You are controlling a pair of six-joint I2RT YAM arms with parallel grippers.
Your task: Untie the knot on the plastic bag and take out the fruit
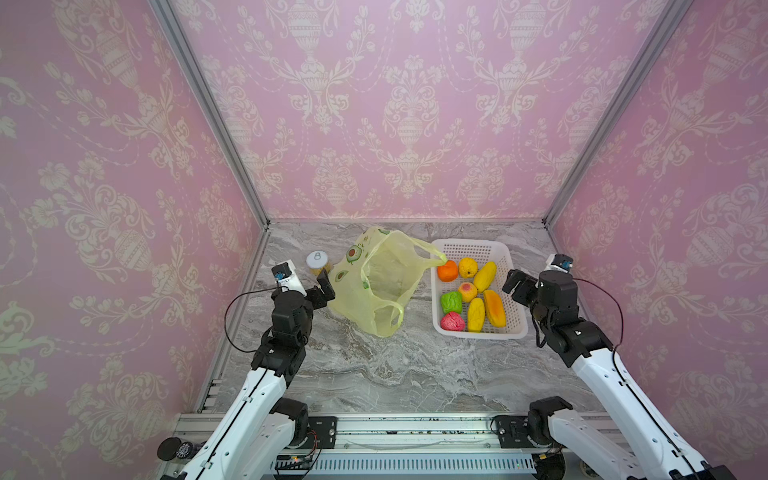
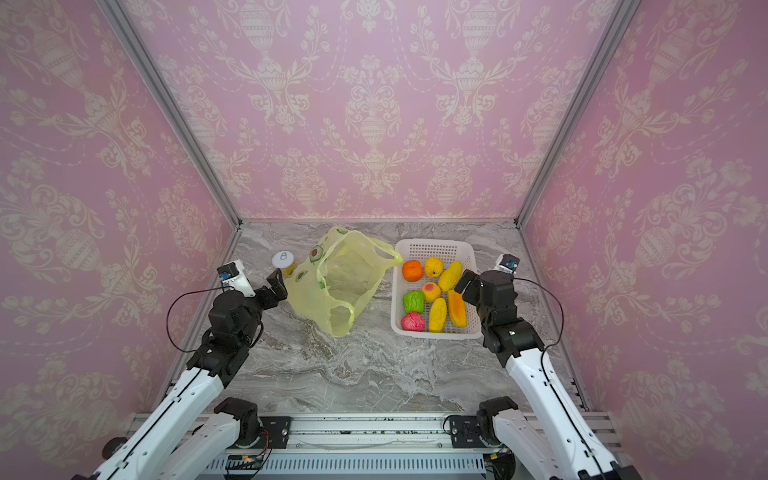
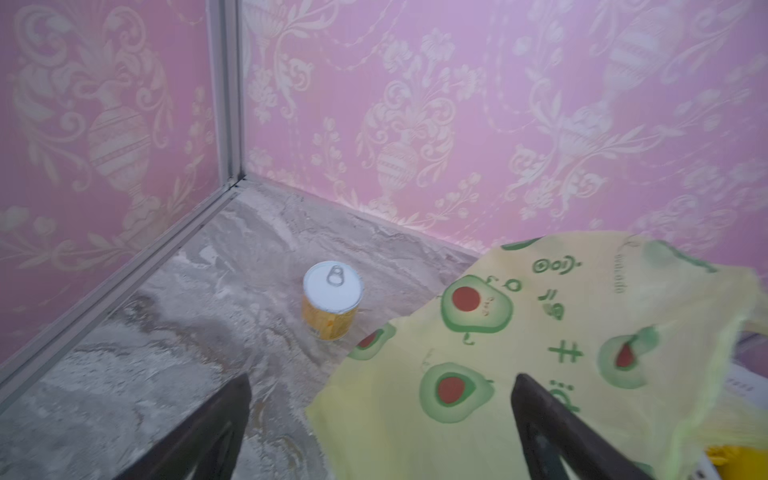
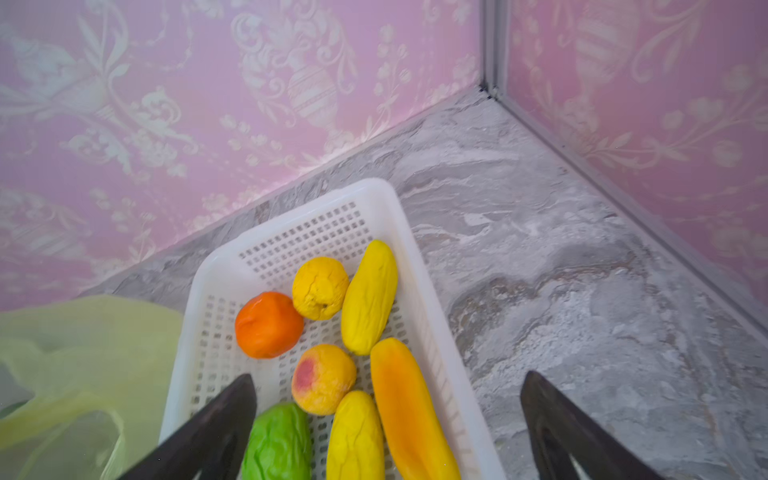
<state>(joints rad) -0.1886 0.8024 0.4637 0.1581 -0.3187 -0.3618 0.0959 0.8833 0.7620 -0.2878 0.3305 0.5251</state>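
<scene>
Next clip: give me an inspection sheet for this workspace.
Surface: grey marbled tabletop, no spills seen.
Job's things: fruit, eight pieces, all in the white basket; plastic bag open, slack, apparently empty.
Clutter: small can with white pull-tab lid beside the bag.
Grippers: left gripper open at the bag's edge; right gripper open over the basket's edge; both empty.
Cables: black cables loop off both wrists, clear of objects.
Surroundings: pink patterned walls, metal frame posts.

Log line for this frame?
plastic bag: untied, looks empty | fruit: in basket | left gripper: open | right gripper: open
</scene>
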